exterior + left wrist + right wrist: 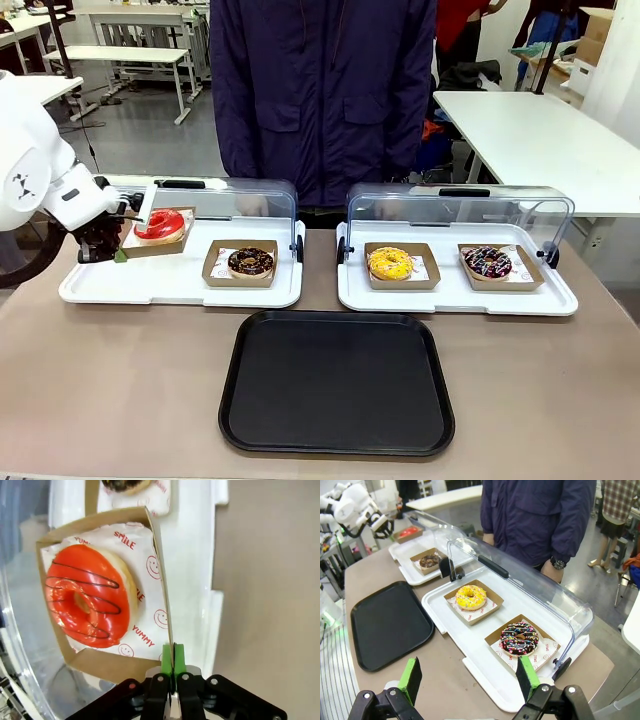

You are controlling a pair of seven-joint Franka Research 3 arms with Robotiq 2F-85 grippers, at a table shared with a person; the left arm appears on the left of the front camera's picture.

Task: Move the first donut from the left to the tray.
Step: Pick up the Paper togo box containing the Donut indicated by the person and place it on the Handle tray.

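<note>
**Left gripper pinches the red donut's cardboard tray; right gripper spread wide**

At about 9 o'clock in the front view, the left gripper (118,252) has its green pads pressed together on the rim of the small brown cardboard tray (158,245) that carries the red-iced donut (161,224). That cardboard tray is tilted, its gripped end over the left white tray (180,285), under the raised clear lid (225,200). The left wrist view shows the pinch close up: the left gripper (173,656) clamps the thin cardboard wall (161,580), with the red-iced donut (87,602), striped with dark lines, on printed paper at 10 o'clock from the pads.

Next along the same white tray, the chocolate-iced donut (250,262) lies flat in its own cardboard tray. The large black tray (337,382) lies bare at 6 o'clock, on the table (100,380) in front of both white trays. A person in a dark jacket (322,90) stands at 12 o'clock behind the table.

On the right white tray (455,295) sit the yellow-iced donut (390,263) and, further right, a sprinkled chocolate donut (488,262).

In the right wrist view, the right gripper (470,679) holds its jaws spread apart, gripping nothing, above the table edge near the right white tray (485,672); the black tray (390,622) lies at 9 o'clock there.
</note>
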